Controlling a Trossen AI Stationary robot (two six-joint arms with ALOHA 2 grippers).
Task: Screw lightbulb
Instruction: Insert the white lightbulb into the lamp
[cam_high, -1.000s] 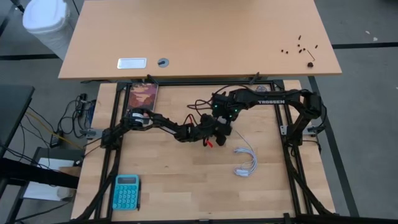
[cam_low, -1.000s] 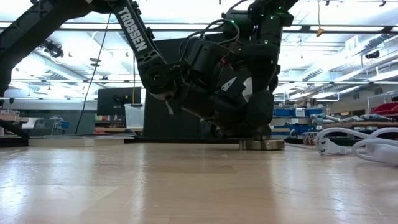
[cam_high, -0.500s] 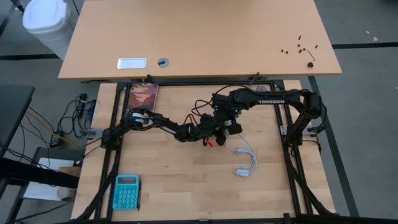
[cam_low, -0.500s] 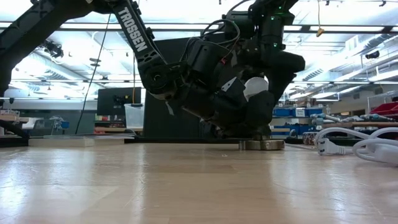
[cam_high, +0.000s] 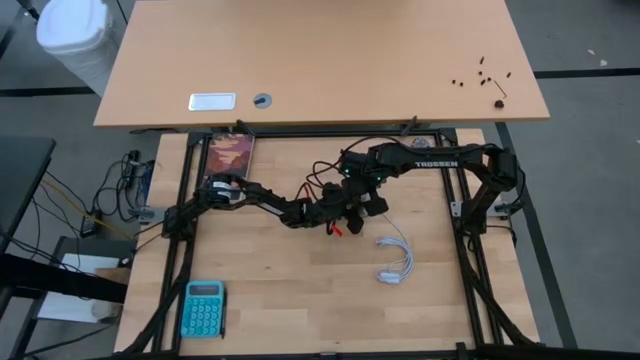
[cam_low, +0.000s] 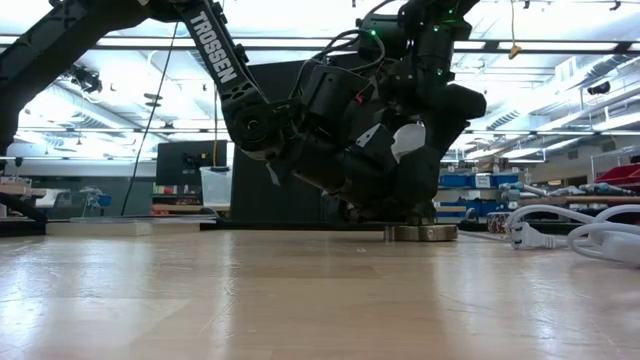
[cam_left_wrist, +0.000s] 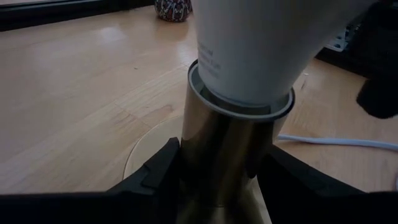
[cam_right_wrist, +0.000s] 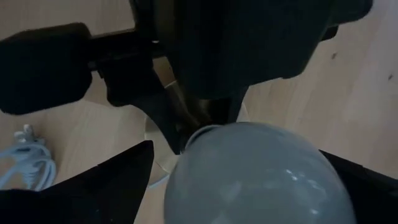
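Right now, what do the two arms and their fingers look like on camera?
Both arms are dark, near-black and jointed. The right arm carries white TROSSEN lettering on its long link, small green lights near its wrist and looping black cables. The left arm has a pale patch by its base. The left gripper's fingers are matte black and angular.

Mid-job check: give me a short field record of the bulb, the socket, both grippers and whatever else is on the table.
lightbulb: white, seated in the top of the brass socket
socket base: round disc flat on the table
left gripper: fingers clamped on the socket barrel
right gripper: over the bulb dome, fingers spread either side, not gripping
white cable: coiled beside the arms
calculator: teal, near table corner
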